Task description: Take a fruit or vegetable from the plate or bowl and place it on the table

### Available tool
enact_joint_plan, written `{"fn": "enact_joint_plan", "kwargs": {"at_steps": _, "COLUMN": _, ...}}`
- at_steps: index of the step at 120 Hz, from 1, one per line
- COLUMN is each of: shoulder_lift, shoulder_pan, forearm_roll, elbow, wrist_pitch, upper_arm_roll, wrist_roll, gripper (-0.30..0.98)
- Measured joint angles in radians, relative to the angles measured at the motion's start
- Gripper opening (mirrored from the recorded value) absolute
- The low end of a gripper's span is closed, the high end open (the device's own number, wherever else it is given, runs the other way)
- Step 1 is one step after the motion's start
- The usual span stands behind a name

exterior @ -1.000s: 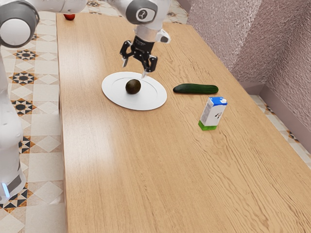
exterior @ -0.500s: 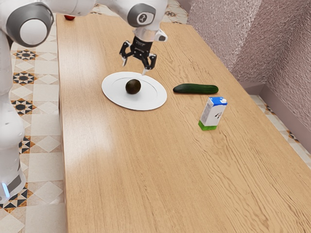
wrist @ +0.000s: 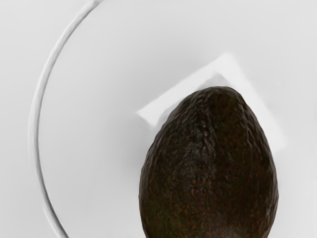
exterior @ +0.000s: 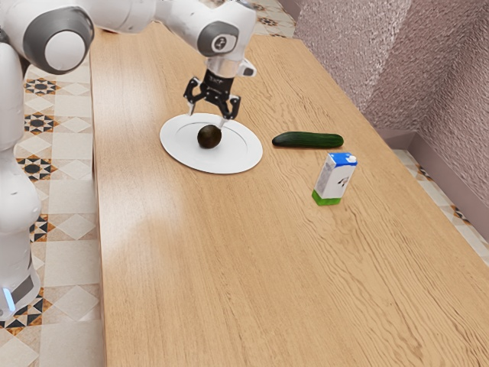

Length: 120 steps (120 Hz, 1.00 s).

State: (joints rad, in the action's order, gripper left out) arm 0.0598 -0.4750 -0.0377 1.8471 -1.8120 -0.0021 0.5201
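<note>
- Above the plate (exterior: 178, 157), toward its far edge as the exterior view has it: black two-finger gripper (exterior: 207, 118), pointing down, fingers spread wide. Nothing gripped.
- Just below the fingertips: avocado (exterior: 209, 137), dark, rough-skinned, lying on the plate, inside the inner ring and clear of the rim. It's the task's item; not on the table yet. Wrist view has it large, close under the hand, one end narrower, with an angular bright patch on the plate beside it.
- Plate: white, round, flat on the table (exterior: 199, 267), closer to the table edge on the exterior view's left than to the opposite one.
- Off the plate's rim, exterior view's right: cucumber (exterior: 308, 140), dark green, lying on its side, near but not touching the plate.
- Nearer the camera than the cucumber, toward the table edge on the exterior view's right: carton (exterior: 335, 180), upright, white with blue top and green base. Clear of both plate and cucumber.
- White and grey arm (exterior: 221, 38) reaches in from the exterior view's upper left.
</note>
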Motion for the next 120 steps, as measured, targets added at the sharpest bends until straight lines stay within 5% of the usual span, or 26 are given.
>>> {"fn": "enact_joint_plan", "kwargs": {"at_steps": 120, "shoulder_lift": 0.057, "shoulder_pan": 0.008, "forearm_roll": 0.045, "elbow": 0.057, "wrist_pitch": -0.099, "upper_arm_roll": -0.001, "wrist_roll": 0.005, "gripper": 0.61}}
